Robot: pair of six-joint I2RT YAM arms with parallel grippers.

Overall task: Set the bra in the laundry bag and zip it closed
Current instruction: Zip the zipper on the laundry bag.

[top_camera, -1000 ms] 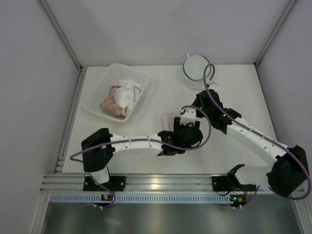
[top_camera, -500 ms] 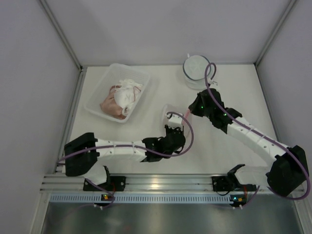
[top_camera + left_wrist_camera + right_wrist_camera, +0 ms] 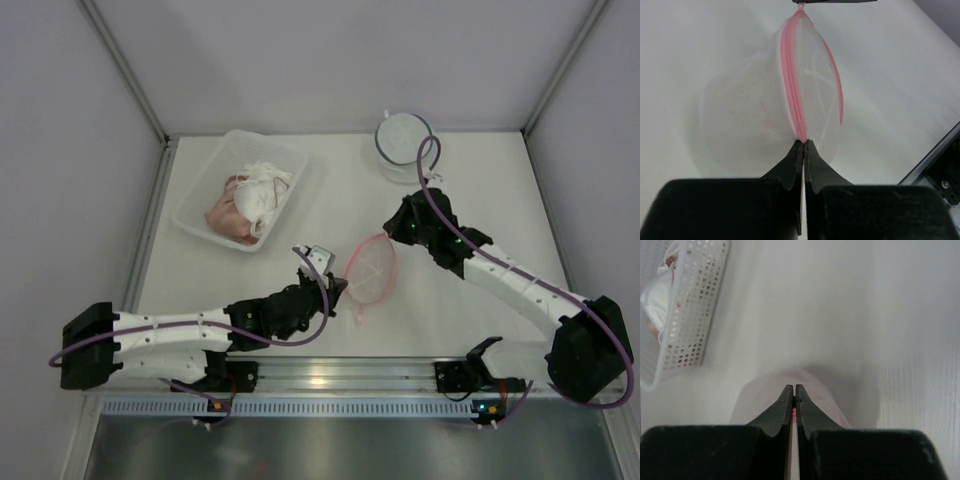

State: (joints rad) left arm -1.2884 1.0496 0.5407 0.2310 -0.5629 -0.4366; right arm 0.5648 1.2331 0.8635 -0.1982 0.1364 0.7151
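You have one white table point(image 3: 330, 185), two arms, one white perforated plastic basket point(image 3: 195, 215), one white mesh laundry bag with a pink zip point(image 3: 370, 270) and one round white tub point(image 3: 405, 140). Right of the basket, the left gripper point(image 3: 333, 284) pinches one end of the bag's zip and the right gripper point(image 3: 388, 233) clamps the opposite end. The pink and white bra heap point(image 3: 250, 197) lies in the basket, well apart from both.

The basket point(image 3: 687, 300) runs off the right wrist view's left edge, its garments point(image 3: 654, 297) blurred behind the mesh. The right gripper point(image 3: 802, 1) is cropped to a dark sliver (left wrist view, top edge). From above, the laundry bag point(image 3: 370, 270) is see-through and looks empty.
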